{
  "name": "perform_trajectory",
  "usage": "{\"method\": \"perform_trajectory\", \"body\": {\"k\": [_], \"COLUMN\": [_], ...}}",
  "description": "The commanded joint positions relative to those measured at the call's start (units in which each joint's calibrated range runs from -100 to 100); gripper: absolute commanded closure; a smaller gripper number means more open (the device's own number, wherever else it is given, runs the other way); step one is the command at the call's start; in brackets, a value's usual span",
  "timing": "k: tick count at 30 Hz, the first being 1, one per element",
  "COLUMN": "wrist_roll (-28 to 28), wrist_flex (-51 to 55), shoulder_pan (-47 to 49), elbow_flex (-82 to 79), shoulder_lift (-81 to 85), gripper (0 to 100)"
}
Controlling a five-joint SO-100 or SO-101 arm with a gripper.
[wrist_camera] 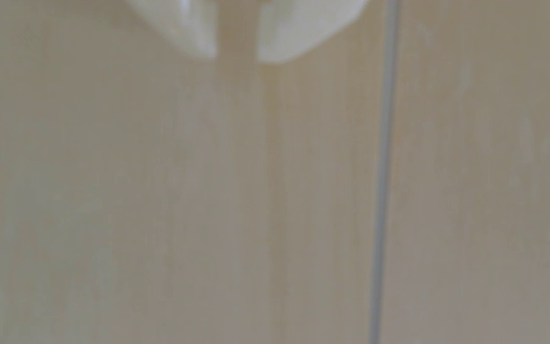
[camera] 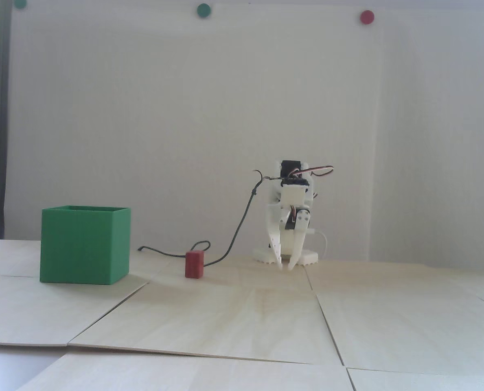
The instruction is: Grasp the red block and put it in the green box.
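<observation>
Red block [camera: 194,264]: we're seeing it standing upright on the table [camera: 242,309], long axis vertical, untouched, nothing gripping it.
Green box [camera: 85,245]: sitting further left in the fixed view, open top, apart from the block w/ a clear strip of table between.
Cable [camera: 233,236]: dark wire is looping down from the arm and curling just behind the block, looks close to it; we're flagging it as a snag risk.
Gripper [camera: 286,268]: hanging tips-down near the table, right of the block in the fixed view, well apart from it.
Jaws: slightly parted, small gap btwn the tips, holding nothing; the wrist view [wrist_camera: 237,58] is showing the same narrow gap, only blurry bare wood and a panel seam [wrist_camera: 382,185] below.
Key relation: block is lying to the left of the jaws in the fixed view; depth offset we can't judge.
Next move, our guess: we're expecting a swing left, jaws opening wider to straddle the block.
Progress: grasp not yet started.
</observation>
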State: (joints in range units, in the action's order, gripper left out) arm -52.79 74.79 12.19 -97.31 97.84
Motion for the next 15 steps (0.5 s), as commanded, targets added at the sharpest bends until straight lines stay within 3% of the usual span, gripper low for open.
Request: {"method": "perform_trajectory", "body": {"k": [1, 12, 15], "wrist_roll": [0.4, 0.3, 0.2], "wrist_flex": [1.9, 1.9, 1.6], "shoulder_pan": [-0.1, -0.1, 3.6], "elbow_flex": [-0.7, -0.7, -0.8], "shoulder_lift": [1.0, 1.0, 1.0], "gripper": [98, 98, 98]}}
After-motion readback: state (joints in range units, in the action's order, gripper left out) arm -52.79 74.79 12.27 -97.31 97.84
